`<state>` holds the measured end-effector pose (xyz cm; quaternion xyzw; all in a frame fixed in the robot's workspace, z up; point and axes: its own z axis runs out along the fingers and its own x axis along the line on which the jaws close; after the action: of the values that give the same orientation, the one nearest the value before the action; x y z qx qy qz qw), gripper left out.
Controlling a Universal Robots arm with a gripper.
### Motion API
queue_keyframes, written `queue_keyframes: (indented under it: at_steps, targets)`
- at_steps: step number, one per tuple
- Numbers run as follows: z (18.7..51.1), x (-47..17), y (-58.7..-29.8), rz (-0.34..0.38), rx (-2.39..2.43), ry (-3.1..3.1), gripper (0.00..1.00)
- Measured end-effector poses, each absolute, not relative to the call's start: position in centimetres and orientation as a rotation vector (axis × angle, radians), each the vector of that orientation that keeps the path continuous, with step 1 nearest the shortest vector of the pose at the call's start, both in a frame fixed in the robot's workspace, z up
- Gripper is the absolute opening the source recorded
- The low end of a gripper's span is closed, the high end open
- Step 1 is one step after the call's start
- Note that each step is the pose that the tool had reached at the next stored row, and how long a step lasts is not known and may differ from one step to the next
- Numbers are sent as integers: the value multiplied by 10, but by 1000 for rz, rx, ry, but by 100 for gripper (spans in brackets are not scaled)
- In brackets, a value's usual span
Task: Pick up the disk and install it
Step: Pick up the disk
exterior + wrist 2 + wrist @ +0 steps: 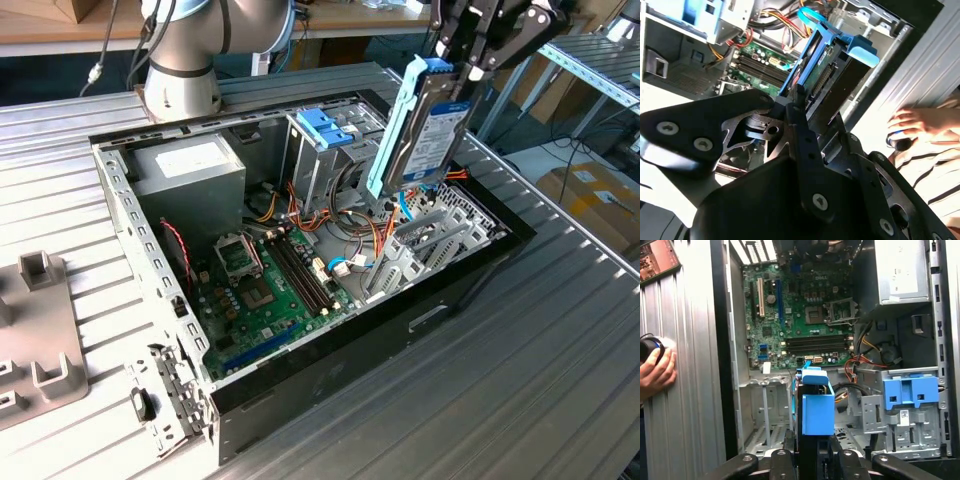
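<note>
- Your gripper (pixel 460 64) is clamped on the disk (pixel 430 130) at its top end, upright over the open case (pixel 330 385).
- Judged rigid, fairly heavy and shock-sensitive (hold it by the blue rails (pixel 392 130)).

Blue-railed silver disk (pixel 431 132), near-upright, aloft

The ribbed metal desk (pixel 540 380) carries an open computer case (pixel 330 385) in the middle, a grey holder (pixel 45 345) at the exterior view's left, and the arm's base (pixel 180 95) beyond the case.
</note>
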<state>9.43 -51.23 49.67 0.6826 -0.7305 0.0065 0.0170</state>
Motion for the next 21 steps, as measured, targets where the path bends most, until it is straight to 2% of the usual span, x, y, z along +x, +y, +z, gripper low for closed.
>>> queue_keyframes:
  at_steps: [10,21]
  targets:
    - [497,94,-542,32,2116,-2266,35]
    - [495,113,-543,32,2116,-2266,35]
